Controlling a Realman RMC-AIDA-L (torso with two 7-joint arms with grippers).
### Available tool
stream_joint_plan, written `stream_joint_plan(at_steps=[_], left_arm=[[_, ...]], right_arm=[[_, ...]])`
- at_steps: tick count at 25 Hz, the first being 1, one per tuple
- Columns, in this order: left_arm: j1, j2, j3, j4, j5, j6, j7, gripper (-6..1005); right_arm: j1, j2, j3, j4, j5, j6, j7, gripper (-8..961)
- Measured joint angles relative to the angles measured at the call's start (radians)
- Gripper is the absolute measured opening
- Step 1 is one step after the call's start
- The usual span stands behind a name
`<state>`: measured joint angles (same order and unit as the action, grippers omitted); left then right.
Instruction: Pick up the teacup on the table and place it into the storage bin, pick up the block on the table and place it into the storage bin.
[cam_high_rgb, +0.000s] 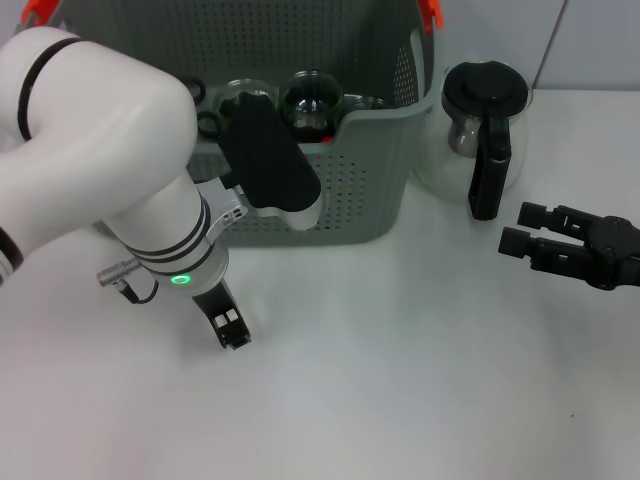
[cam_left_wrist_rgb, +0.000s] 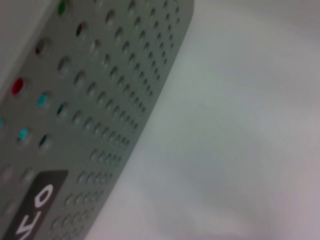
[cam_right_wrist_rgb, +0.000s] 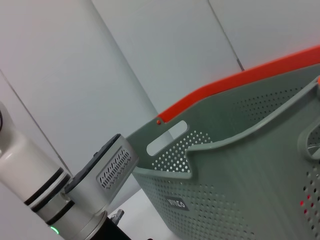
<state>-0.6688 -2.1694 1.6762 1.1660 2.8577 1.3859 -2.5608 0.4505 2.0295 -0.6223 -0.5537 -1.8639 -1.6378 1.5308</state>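
The grey perforated storage bin (cam_high_rgb: 330, 190) stands at the 12 o'clock end of the white tabletop (cam_high_rgb: 400, 360), with orange clips (cam_high_rgb: 432, 12) on its rim. Inside it, seen over the near wall's cut-out handle, lie glassy rounded items; one dark-centred glass piece (cam_high_rgb: 310, 100) could be the teacup, though I cannot tell for sure. No block shows on the tabletop.

The left claw (cam_high_rgb: 232, 328) hangs low over the tabletop at about 8 o'clock from the bin's front wall, just clear of it, pointing down; its fingertips appear close together and hold something small, but I cannot tell the gap reliably. The left wrist view shows the bin wall (cam_left_wrist_rgb: 100, 100) with its small black label (cam_left_wrist_rgb: 35, 205) close by.

The right claw (cam_high_rgb: 524, 226) rests at 3 o'clock, well apart from the bin, its two black fingers spread and empty, pointing toward a glass jug (cam_high_rgb: 480, 130) with a black lid and handle standing just beside the bin.
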Motion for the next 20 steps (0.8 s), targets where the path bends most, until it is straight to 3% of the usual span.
stream_joint_plan(at_steps=[5, 10, 15, 20], left_arm=[[0.022, 0.000, -0.018, 0.096, -0.010, 0.065, 0.014, 415], [0.065, -0.002, -0.150, 0.311, -0.093, 0.212, 0.089, 415], [0.074, 0.001, -0.430, 0.455, -0.278, 0.384, 0.203, 415], [0.041, 0.014, -0.764, 0.482, -0.508, 0.461, 0.273, 416]], right_arm=[[-0.001, -0.001, 0.001, 0.000, 0.000, -0.002, 0.000, 884], [0.001, -0.002, 0.001, 0.000, 0.001, -0.002, 0.000, 884], [0.002, -0.003, 0.001, 0.000, 0.003, -0.002, 0.000, 885], [0.003, -0.003, 0.001, 0.000, 0.005, -0.002, 0.000, 884]])
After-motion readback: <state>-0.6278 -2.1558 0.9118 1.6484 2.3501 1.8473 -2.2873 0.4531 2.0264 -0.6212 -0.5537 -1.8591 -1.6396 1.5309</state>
